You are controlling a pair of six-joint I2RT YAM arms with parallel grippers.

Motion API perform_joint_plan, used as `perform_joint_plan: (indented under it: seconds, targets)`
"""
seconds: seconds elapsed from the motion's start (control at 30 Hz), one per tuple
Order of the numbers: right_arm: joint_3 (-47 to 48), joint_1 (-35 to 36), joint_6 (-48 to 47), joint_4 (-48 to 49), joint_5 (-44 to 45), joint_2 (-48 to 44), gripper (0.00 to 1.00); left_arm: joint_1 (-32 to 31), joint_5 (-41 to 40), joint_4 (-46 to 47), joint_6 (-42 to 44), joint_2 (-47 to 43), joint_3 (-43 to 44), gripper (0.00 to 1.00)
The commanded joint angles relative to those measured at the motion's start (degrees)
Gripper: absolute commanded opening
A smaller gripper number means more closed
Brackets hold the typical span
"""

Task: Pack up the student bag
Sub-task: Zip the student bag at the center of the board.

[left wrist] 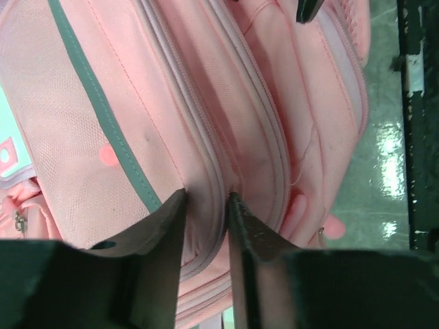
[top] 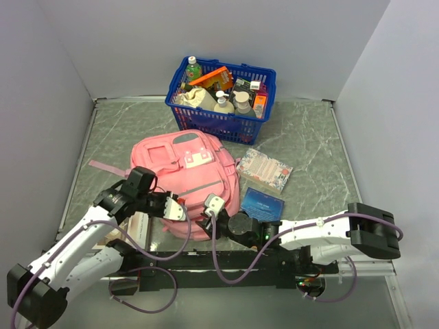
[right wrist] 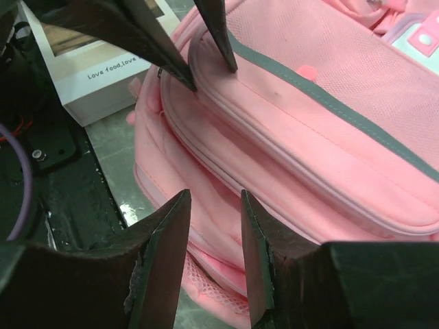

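Backpack (top: pixel 185 175) lies flat mid-bench (top: pixel 309 137), its zips apparently closed. At its near end the left gripper (left wrist: pixel 207 195) straddles a zip seam; I cannot tell if it pinches. The right gripper (right wrist: pixel 214 195) hovers spread, empty. A notebook (top: pixel 264 169) and a full basket (top: pixel 212 123) wait beyond, so packing looks unstarted.

My overhead camera sat above and behind me, well back, facing down and forward over the whole tabletop (top: pixel 312 133). My left wrist camera looked along my left end effector (left wrist: pixel 207 197), so close that the student bag (left wrist: pixel 103 103) nearly filled its view. My right wrist camera looked past my right end effector (right wrist: pixel 214 195) at that bag's near end, also from close by, and caught the left one's fingertips (right wrist: pixel 152 42). All three views shared that end of the bag.
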Motion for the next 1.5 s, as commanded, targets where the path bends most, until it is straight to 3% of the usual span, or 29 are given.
perform_joint_plan:
  seconds: [0.0, 0.03, 0.07, 0.1, 0.2, 0.4, 0.5, 0.83, 1.27, 1.37, 1.47]
  targets:
    - [-0.19, -0.09, 0.73, 0.08, -0.54, -1.74, 0.43, 0.12, -3.00, 10.52, -5.22, 2.63, 3.35, 0.26]
    - [-0.10, -0.01, 0.56, 0.17, -1.42, -1.74, 0.43, 0.12, -2.91, 10.96, -6.79, 2.90, 3.88, 0.19]
    - [0.16, -0.01, 0.38, 0.08, -1.69, -1.65, 0.43, 0.21, -3.00, 12.18, -7.67, 3.17, 4.06, 0.04]
    - [0.34, 0.08, 0.12, 0.00, -1.52, -1.56, 0.43, 0.21, -3.09, 13.23, -8.72, 3.17, 4.15, 0.01]
    - [1.21, -0.09, -1.45, -0.27, -1.52, -1.30, 0.43, 0.12, -2.48, 16.48, -16.10, 3.52, 5.72, 0.01]
    - [3.50, 0.08, -6.73, 1.49, -2.13, -1.21, 0.45, 0.03, 3.06, 17.37, -41.03, 4.84, 13.82, 0.01]
    - [4.47, -0.01, -7.96, 2.36, -3.27, -0.51, 0.45, -0.06, 2.36, 21.67, -46.42, 3.61, 12.68, 0.01]
    - [7.10, 0.17, -8.58, 9.04, -3.54, 4.94, 0.43, -2.34, 0.17, 26.60, -51.71, 3.17, 8.89, 0.01]
    - [8.95, 0.35, -6.48, 8.61, -2.84, 9.16, 0.17, -2.78, -0.45, 28.54, -50.84, 2.20, 7.40, 0.01]
    - [10.09, 0.43, -6.12, 6.07, -1.61, 9.86, 0.18, -2.78, -0.36, 29.42, -51.10, 1.76, 6.87, 0.01]
    - [10.80, 0.43, -5.86, 5.18, -1.86, 10.22, 0.28, -2.87, -0.10, 29.68, -51.19, 1.41, 6.70, 0.01]
